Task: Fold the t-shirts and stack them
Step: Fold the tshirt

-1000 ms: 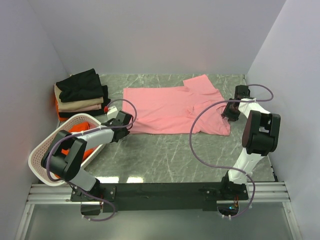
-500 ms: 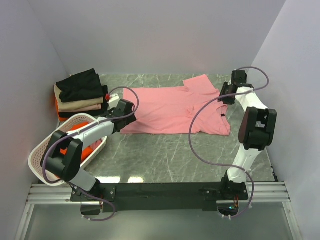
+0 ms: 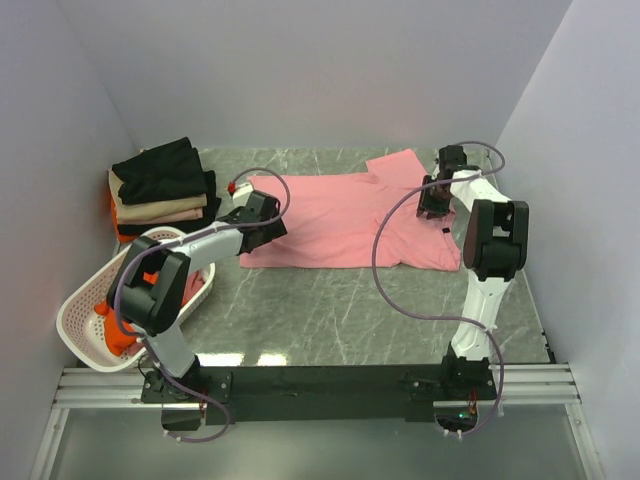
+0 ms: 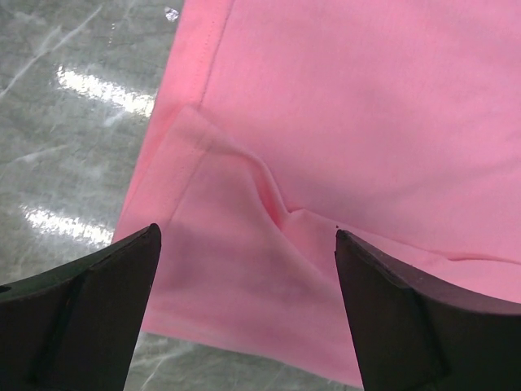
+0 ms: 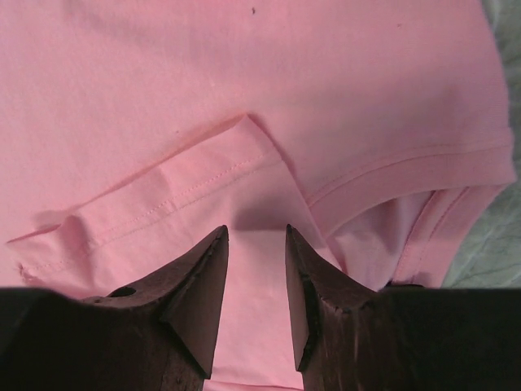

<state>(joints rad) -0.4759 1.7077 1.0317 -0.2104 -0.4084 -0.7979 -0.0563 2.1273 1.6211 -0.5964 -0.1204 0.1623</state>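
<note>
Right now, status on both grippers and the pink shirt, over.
Pink shirt spread out. Left gripper open over its folded corner. Right gripper narrow over a hem, grip unclear. Basket off to left.

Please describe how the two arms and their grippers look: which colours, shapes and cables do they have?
Both the left arm and the right arm have white links joined by bulky black housings. A thin lilac cable runs in loose loops along each. The left gripper and the right gripper have dark, wedge-shaped fingers tapering to points.
</note>
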